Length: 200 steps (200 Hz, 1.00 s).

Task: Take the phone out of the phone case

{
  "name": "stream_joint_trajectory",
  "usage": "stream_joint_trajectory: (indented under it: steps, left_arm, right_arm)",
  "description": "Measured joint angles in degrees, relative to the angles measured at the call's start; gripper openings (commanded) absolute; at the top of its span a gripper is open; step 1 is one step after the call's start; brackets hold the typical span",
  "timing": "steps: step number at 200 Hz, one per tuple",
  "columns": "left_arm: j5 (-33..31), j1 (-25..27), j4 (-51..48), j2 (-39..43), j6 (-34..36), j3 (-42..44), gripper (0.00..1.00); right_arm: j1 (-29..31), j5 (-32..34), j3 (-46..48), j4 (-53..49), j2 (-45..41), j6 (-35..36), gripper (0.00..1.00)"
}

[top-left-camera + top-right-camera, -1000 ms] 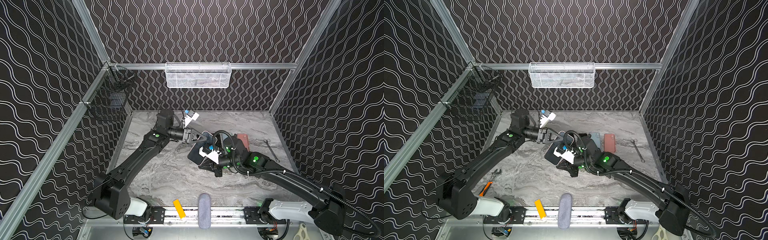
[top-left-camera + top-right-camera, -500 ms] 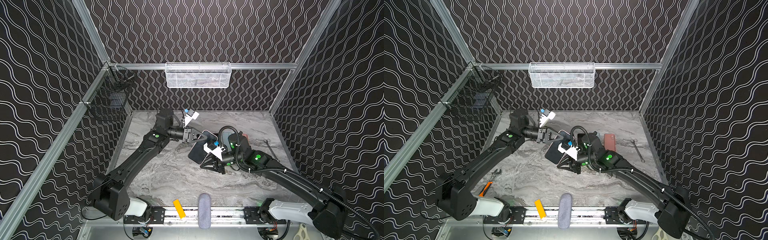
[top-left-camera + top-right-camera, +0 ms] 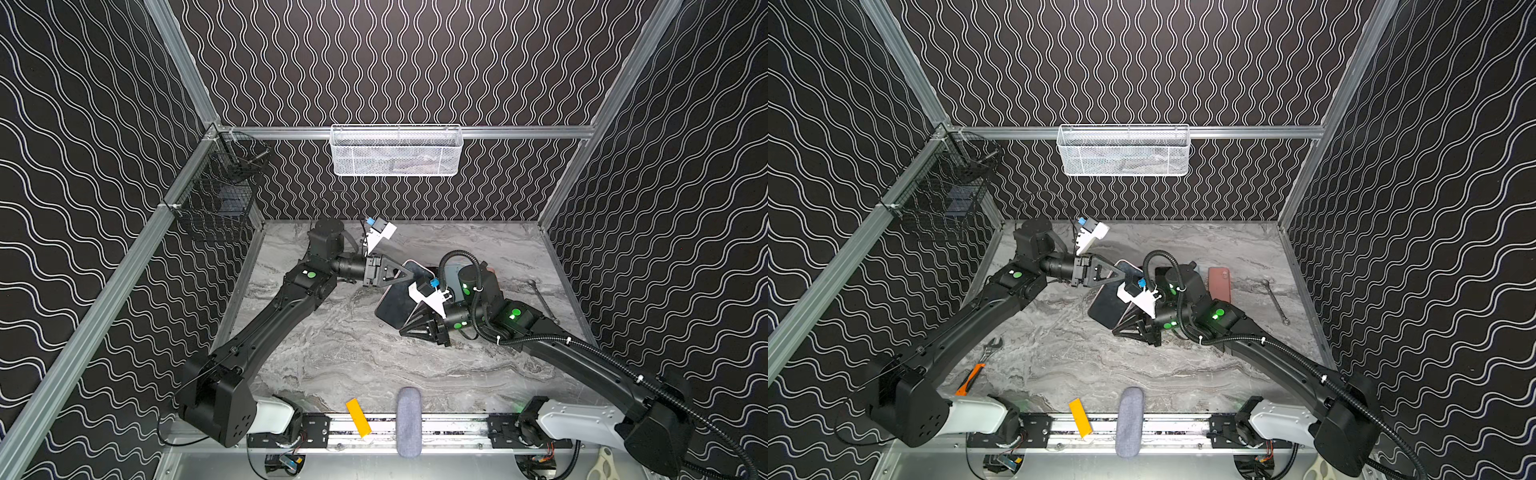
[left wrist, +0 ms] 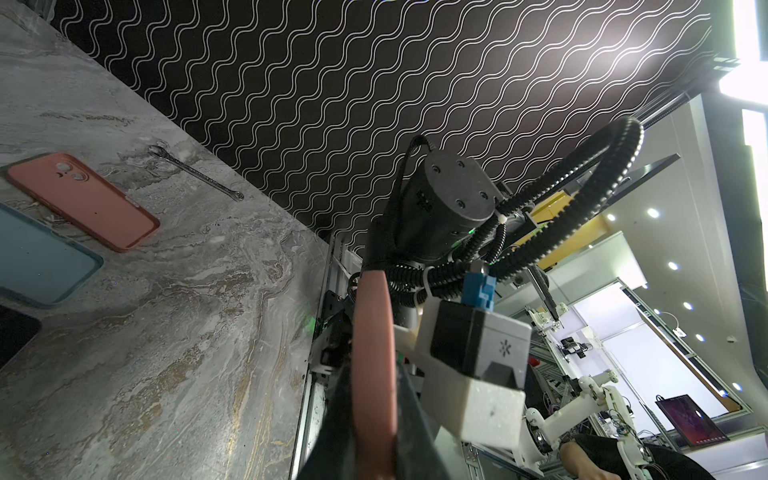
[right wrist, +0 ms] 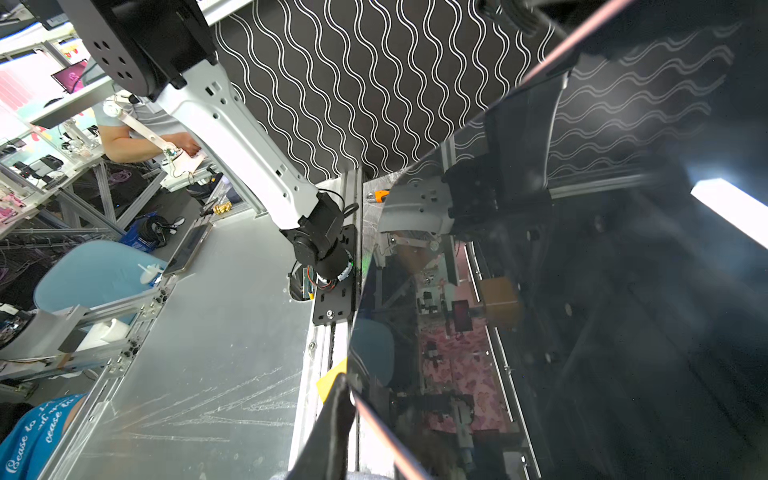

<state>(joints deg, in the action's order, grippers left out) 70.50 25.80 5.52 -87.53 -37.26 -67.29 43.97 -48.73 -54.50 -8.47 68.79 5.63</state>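
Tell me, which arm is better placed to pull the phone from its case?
Right, probably. The left hand is shut on the case edge, holding it tilted; the right hand sits at the low end of the phone, placed to work it loose.

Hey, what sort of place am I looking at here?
Probably a robotics lab test cell: a left arm and right arm bolted to a rail, inside an aluminium frame with wavy-patterned walls, and cluttered workbenches with a monitor beyond.

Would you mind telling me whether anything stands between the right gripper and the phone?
Nothing visible does: the right gripper sits right at the edge of the phone, whose far end the left gripper clamps.
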Motion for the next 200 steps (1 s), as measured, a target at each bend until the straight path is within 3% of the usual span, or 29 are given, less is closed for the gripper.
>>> stream_joint_trajectory:
  steps: [54, 113, 200]
  left_arm:
    - [-1.31, 0.90, 2.75, 1.55, -1.29, 1.03, 0.00]
    - [-3.50, 2.12, 4.04, 2.23, -2.71, 1.44, 0.00]
    - [-10.27, 4.39, 8.68, 1.92, -10.75, 2.45, 0.00]
  right_arm:
    - [0.04, -0.57, 0.17, 0.74, 0.02, -0.79, 0.08]
    - [0.09, 0.26, 2.60, 4.85, -1.31, -3.23, 0.04]
    - [0.24, 14.80, 9.25, 12.68, -5.95, -4.74, 0.05]
